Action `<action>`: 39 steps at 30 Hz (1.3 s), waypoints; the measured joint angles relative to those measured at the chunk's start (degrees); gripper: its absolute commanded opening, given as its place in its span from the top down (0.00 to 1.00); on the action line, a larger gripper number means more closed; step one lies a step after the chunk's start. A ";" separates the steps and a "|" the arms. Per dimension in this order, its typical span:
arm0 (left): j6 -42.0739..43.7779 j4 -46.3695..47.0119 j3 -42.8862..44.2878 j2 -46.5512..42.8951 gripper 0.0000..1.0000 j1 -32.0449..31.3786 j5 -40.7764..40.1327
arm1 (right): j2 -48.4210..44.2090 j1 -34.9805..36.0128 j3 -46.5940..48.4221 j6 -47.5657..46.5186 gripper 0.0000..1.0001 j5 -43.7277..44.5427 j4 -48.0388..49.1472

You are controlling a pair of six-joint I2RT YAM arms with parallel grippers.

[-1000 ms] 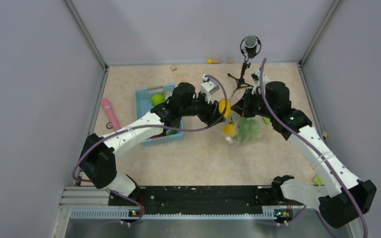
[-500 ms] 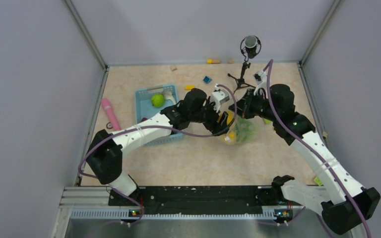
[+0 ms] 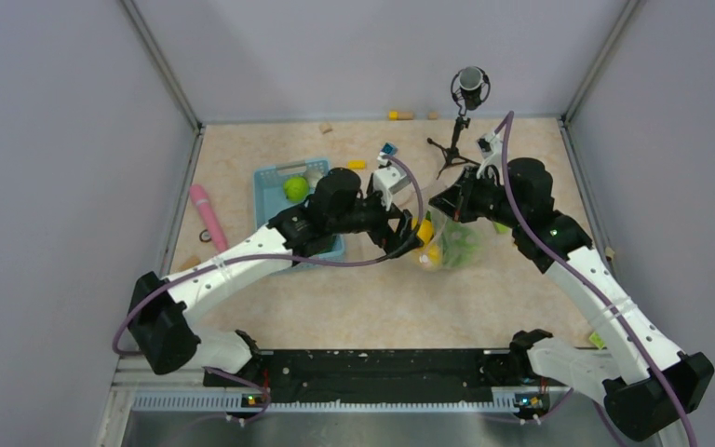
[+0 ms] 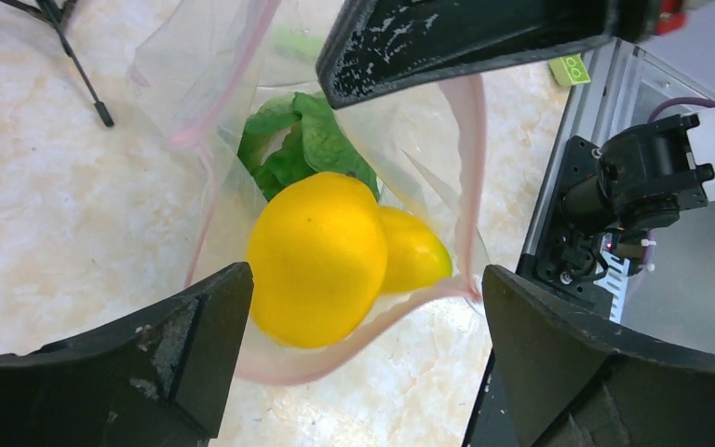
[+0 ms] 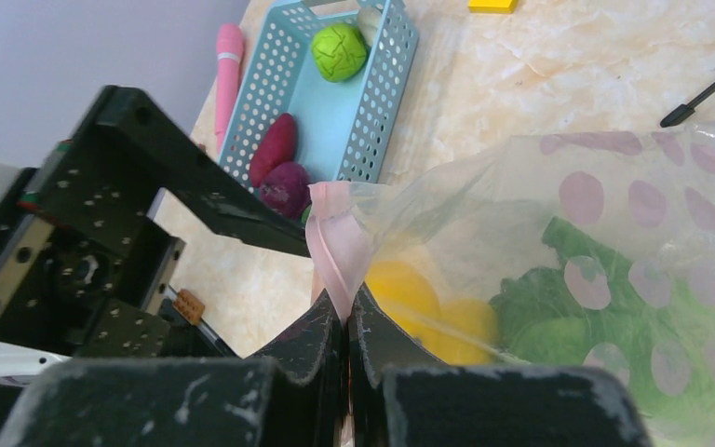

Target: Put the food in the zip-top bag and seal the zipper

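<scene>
The clear zip-top bag [image 3: 454,247] lies mid-table with its mouth held open. Inside it in the left wrist view are a large yellow citrus [image 4: 315,256], a smaller yellow fruit [image 4: 416,253] and green lettuce [image 4: 303,144]. The pink zipper [image 4: 472,158] loops round the mouth. My left gripper [image 4: 363,291] stands wide open just above the citrus, with nothing between its fingers. My right gripper [image 5: 347,312] is shut on the zipper [image 5: 335,237] edge and lifts it. A green lime [image 5: 339,51] and red-purple pieces [image 5: 277,147] remain in the basket.
The light blue basket [image 3: 263,200] stands left of the bag, partly under my left arm. A pink stick [image 3: 208,212] lies further left. A microphone tripod [image 3: 456,140] stands behind the bag. Small coloured blocks [image 3: 388,148] are scattered at the back.
My left gripper carried the yellow citrus over the bag mouth, opened and let it go into the bag, then drew back slightly left. The right gripper kept its hold.
</scene>
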 measured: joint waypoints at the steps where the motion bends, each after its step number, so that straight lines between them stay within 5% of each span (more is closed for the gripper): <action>1: -0.02 0.33 -0.72 -1.09 0.02 0.00 -0.39 | 0.00 0.00 0.00 0.00 1.00 0.02 0.00; 8: -1.79 1.01 -5.29 -9.60 0.02 0.00 -10.67 | 0.00 0.00 0.00 0.00 1.00 0.13 0.00; 15: -6.75 -1.79 -5.38 -7.43 0.13 0.15 -28.09 | 0.00 0.00 0.00 0.00 1.00 0.13 0.00; 23: -9.88 -2.99 -5.38 0.00 0.52 0.37 -27.76 | 0.00 0.00 0.00 0.00 1.00 0.07 0.00; 25: -10.54 -2.99 -5.31 1.33 0.71 0.39 -26.73 | 0.00 0.00 0.00 0.00 1.00 0.07 -0.02; 26: -10.82 -2.99 -5.14 1.95 0.91 0.39 -26.12 | 0.00 0.00 0.00 0.00 1.00 0.04 -0.04; 27: -11.15 -2.97 -4.90 2.47 1.00 0.37 -25.40 | 0.00 0.00 0.00 0.00 1.00 0.02 -0.04; 39: -10.51 -3.72 -1.44 -0.07 1.00 0.37 -19.30 | 4.15 0.00 6.05 -4.13 1.00 9.44 -8.39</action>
